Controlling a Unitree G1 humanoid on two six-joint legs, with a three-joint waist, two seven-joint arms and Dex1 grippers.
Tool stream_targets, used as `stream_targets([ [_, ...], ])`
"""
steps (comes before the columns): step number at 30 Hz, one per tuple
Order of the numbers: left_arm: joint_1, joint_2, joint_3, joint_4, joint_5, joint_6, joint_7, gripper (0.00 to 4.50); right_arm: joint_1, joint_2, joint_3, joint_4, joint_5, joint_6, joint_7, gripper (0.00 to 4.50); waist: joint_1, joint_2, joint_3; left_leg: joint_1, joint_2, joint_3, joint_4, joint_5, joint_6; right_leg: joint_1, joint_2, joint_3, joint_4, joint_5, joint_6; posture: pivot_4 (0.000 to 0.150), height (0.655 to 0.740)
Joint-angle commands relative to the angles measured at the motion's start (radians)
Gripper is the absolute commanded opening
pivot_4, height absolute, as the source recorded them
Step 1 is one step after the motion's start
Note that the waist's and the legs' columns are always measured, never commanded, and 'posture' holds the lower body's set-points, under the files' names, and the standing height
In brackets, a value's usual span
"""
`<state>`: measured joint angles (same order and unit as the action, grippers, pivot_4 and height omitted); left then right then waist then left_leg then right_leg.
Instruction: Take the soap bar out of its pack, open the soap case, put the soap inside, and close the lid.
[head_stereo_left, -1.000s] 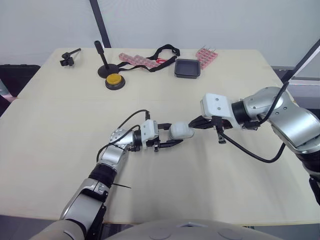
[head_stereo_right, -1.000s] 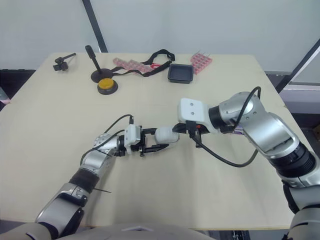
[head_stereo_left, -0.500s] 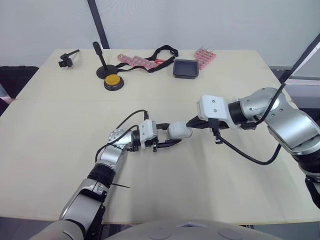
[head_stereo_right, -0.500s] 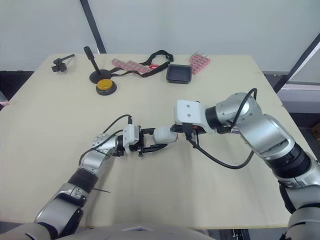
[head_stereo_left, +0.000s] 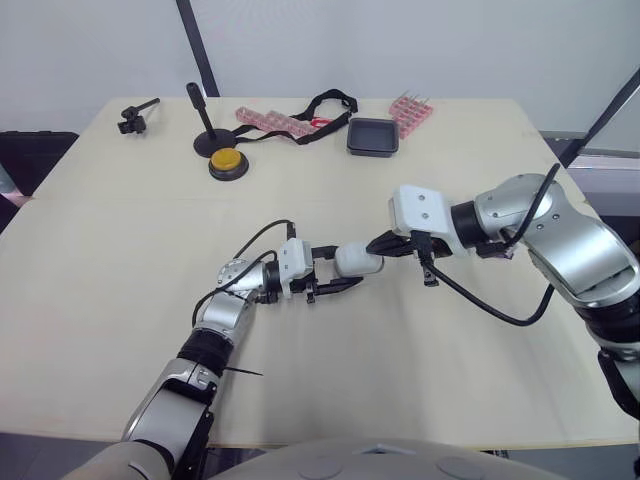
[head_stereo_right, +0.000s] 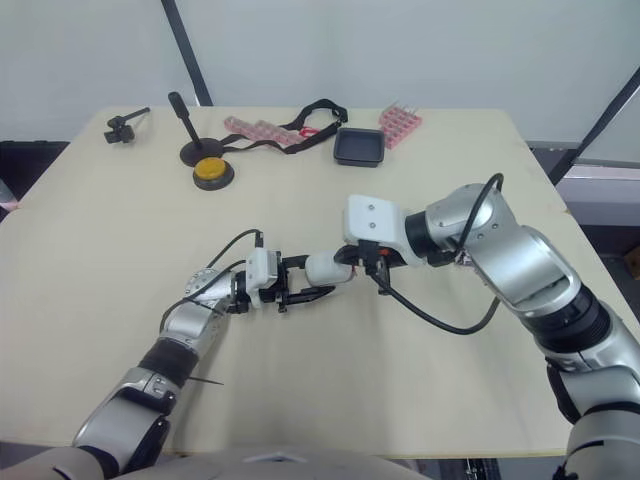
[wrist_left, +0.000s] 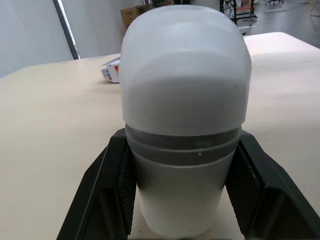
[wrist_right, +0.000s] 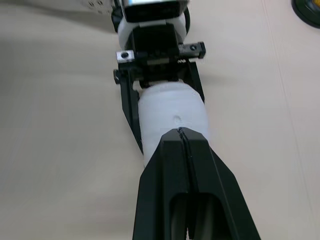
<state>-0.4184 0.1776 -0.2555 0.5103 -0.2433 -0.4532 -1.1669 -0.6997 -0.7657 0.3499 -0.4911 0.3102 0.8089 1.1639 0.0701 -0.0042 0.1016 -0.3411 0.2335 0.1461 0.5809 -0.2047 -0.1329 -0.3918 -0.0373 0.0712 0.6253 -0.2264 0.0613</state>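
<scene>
Left eye view: soap case (head_stereo_left: 358, 259) gripped between two hands at mid-counter

The white, round-ended soap case sits just above the pale counter (head_stereo_left: 120, 250), lying lengthwise between the two arms. The left hand (head_stereo_left: 349, 267) clamps it from one end. In the left wrist view its two black fingers (wrist_left: 107, 190) press against opposite sides of the case's lower half, below a grey band where the two halves meet. The translucent domed half sticks out past the fingertips.

The right hand (head_stereo_left: 380, 244) meets the case's other end. In the right wrist view its fingers (wrist_right: 172, 170) are pressed together with only a hairline seam between them, and their tips lie on the rounded top of the case. I cannot tell whether they pinch any edge of it.

Well beyond the soap case, near the counter's far edge, lie a yellow button (head_stereo_left: 228, 162), a black stand (head_stereo_left: 205, 130), a black strap (head_stereo_left: 325, 103), a black tray (head_stereo_left: 373, 136) and pink packs (head_stereo_left: 410, 108). The button and stand are off toward the left arm's side, and the tray is almost straight behind the case. In the left wrist view a small printed box (wrist_left: 111, 73) lies on the counter behind the case.
</scene>
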Motion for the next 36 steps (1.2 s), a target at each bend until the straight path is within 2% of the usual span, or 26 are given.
stream_targets([
  [1,-0.003,0.008,0.002,0.045,0.029,0.004,0.007,1.92,-0.019,-0.016,-0.036,-0.039,0.033,0.014,0.001,0.01,0.007,0.0,0.0,0.0,0.0,0.0,0.0,0.0,0.0,0.0,0.0,0.0,0.0,0.0,0.0,0.15,0.7395],
  [10,-0.013,0.007,0.0,0.061,0.033,-0.009,0.0,1.92,-0.018,-0.022,-0.015,-0.026,0.025,0.005,-0.031,0.01,0.011,0.0,0.0,-0.004,0.0,0.0,-0.001,0.001,0.001,-0.001,0.0,0.0,-0.003,0.0,0.0,0.15,0.7395],
  [20,-0.007,0.015,-0.002,0.054,0.038,-0.006,-0.001,1.92,-0.048,-0.021,-0.064,-0.059,0.108,0.034,-0.026,0.01,0.01,0.0,0.0,-0.005,0.0,0.0,-0.001,0.001,0.002,-0.002,0.0,0.0,-0.003,0.0,0.0,0.15,0.7395],
  [36,0.002,0.023,-0.009,0.041,0.05,-0.013,-0.002,1.92,-0.013,-0.019,0.052,0.005,0.021,-0.022,-0.057,0.01,0.01,0.0,0.001,-0.005,0.0,0.0,-0.001,0.001,0.002,-0.002,0.001,-0.001,-0.003,0.0,0.0,0.15,0.7395],
])
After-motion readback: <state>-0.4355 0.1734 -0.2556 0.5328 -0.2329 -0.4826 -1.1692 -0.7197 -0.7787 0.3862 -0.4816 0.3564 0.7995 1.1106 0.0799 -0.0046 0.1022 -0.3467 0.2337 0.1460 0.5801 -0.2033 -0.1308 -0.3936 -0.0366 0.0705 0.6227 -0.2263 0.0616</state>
